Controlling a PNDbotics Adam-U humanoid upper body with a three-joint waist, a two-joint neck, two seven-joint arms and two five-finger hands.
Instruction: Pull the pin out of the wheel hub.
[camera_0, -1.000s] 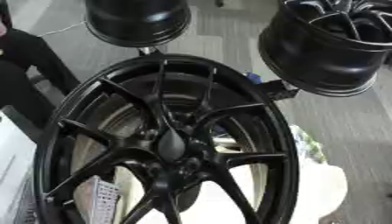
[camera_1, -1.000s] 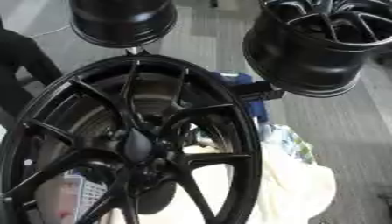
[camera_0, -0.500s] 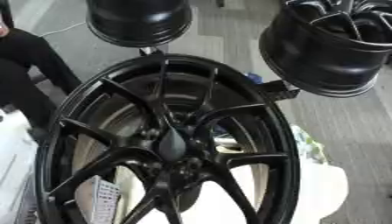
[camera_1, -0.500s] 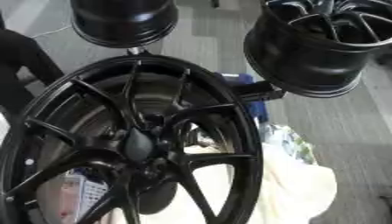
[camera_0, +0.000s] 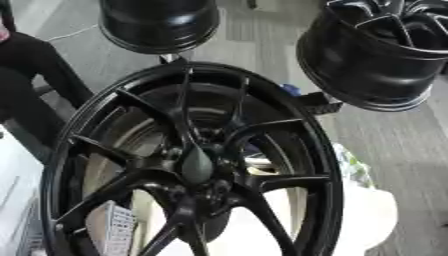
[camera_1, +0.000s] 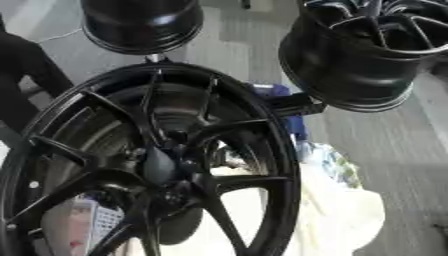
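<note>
Wheel hub (camera_0: 197, 165) sits at the centre of a large black alloy wheel (camera_0: 315, 165) that fills the lower left of both views, its face turned up toward the camera and tipped a little, the rim's long oval running from about 9 o'clock to 3 o'clock. Thin paired spokes fan out from the hub to the rim in all directions. A dull grey-green rounded shape, longer than wide and standing roughly 12 to 6 o'clock, lies right on the hub; whether this is the pin cannot be told.

Neither robot hand shows in either view, so nothing can be said of arm pose or of how the fingers stand.

Through the spokes at 7 o'clock a pale perforated object (camera_0: 109, 232) is visible, and a white cloth or bag (camera_1: 346, 215) lies under the wheel at 4 o'clock. A blue item (camera_1: 284, 107) peeks out just past the rim at 1 o'clock. Beyond, above the grey floor (camera_0: 262, 45), a second black wheel (camera_0: 157, 22) stands at 12 o'clock and a third (camera_0: 376, 60) at 2 o'clock, its open barrel and spokes facing up and right.
</note>
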